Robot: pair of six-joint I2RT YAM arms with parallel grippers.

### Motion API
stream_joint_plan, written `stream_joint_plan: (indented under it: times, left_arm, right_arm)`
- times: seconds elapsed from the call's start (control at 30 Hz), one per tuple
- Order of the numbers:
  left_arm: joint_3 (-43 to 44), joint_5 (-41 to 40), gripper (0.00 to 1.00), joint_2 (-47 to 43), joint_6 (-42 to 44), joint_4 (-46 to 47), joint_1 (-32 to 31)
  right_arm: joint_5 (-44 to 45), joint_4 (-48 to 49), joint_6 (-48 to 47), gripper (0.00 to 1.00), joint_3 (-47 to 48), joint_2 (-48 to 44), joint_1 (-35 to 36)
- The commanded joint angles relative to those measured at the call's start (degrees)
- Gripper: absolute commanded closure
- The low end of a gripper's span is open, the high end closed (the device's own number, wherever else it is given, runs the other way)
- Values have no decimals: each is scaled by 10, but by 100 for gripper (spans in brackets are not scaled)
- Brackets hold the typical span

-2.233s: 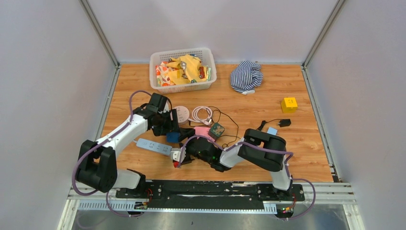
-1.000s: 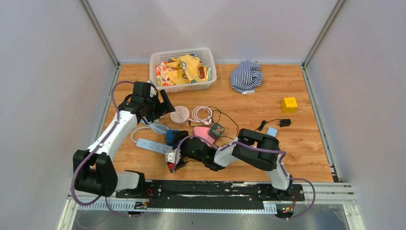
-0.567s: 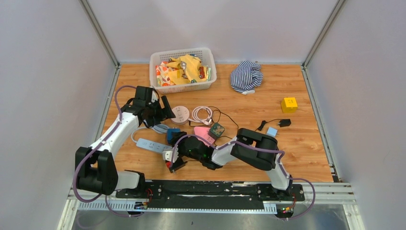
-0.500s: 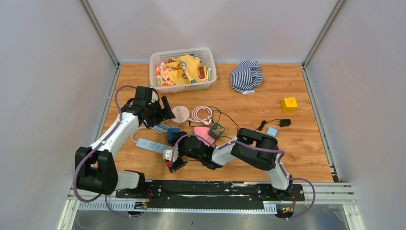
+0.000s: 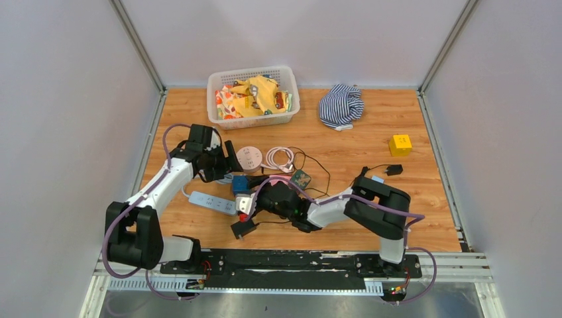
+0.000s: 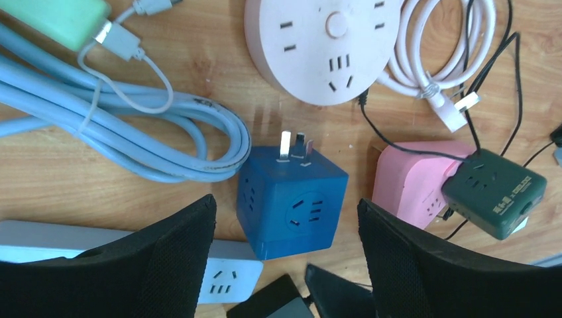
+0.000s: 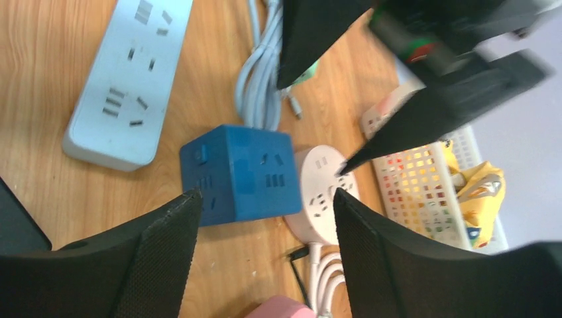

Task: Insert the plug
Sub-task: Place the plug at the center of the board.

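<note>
Blue cube plug lies loose on the table, just near of the round pink socket and right of the white strip, with the left gripper and right gripper both open and empty around it, so they may collide or knock it askew.

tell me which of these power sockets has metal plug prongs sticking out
The blue cube: prongs stick out of its far face, toward the round pink socket. The white strip, pink block and dark green cube show none.
</note>
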Motion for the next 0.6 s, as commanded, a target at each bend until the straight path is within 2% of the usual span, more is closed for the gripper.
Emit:
stream_joint_plan:
  times: [0.0,0.07,0.17,0.27,0.37,0.43,0.57]
  left_arm:
    - [-19,36,22,17,8,12,4]
    - [-21,53,25,32,4,14,4]
    - [-36,90,32,35,-15,38,3]
    - [-69,111,38,21,-40,70,1]
    - [-87,130,39,15,-59,89,0]
    - [-93,145,41,14,-72,98,0]
    - [-93,173,45,-4,-110,121,0]
  right_arm:
    - [-13,6,75,23,-15,-48,-5]
    - [32,-1,136,21,-5,-54,-5]
    - [102,-36,257,26,9,-71,-5]
    - [154,-121,369,29,37,-93,-5]
    - [186,-227,480,29,75,-107,-5]
    - [189,-277,521,29,96,-107,-5]
    - [212,-294,568,29,104,-95,-1]
